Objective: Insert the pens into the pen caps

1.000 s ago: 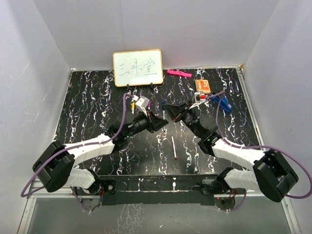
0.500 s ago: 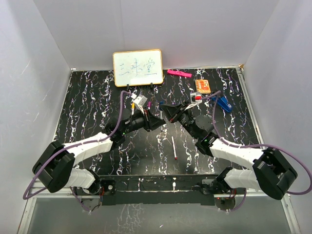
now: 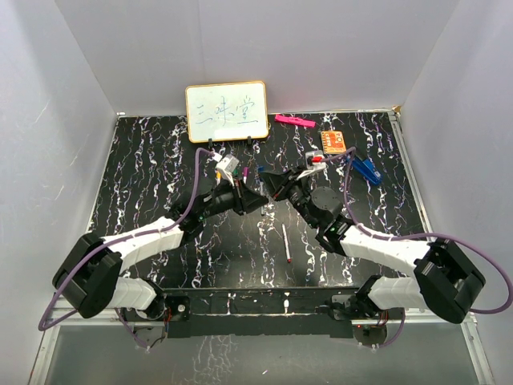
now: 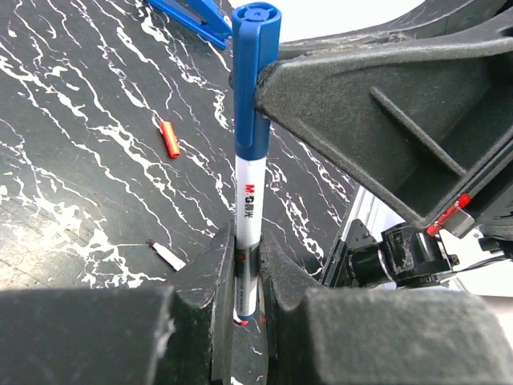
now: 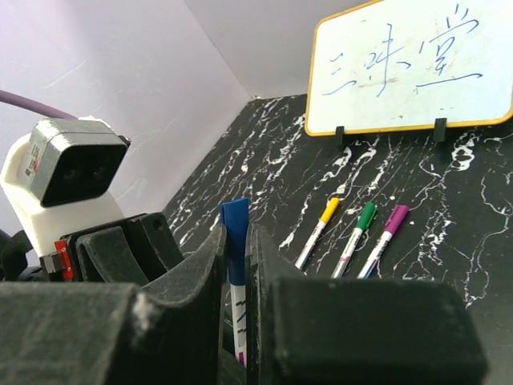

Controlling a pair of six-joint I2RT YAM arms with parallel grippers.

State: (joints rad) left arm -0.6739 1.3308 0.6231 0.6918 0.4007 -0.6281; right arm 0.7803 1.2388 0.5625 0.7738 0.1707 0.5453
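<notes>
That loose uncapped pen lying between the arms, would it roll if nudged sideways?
Likely yes: the pen looks thin and round, lying flat on the smooth table. It looks stiff and light, so it should lift without bending, though the narrow barrel might slip.

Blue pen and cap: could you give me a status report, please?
Left gripper shut on white pen, right gripper shut on blue cap. Cap looks seated on pen. Red cap and uncapped pen lie loose, clear of grippers.
</notes>
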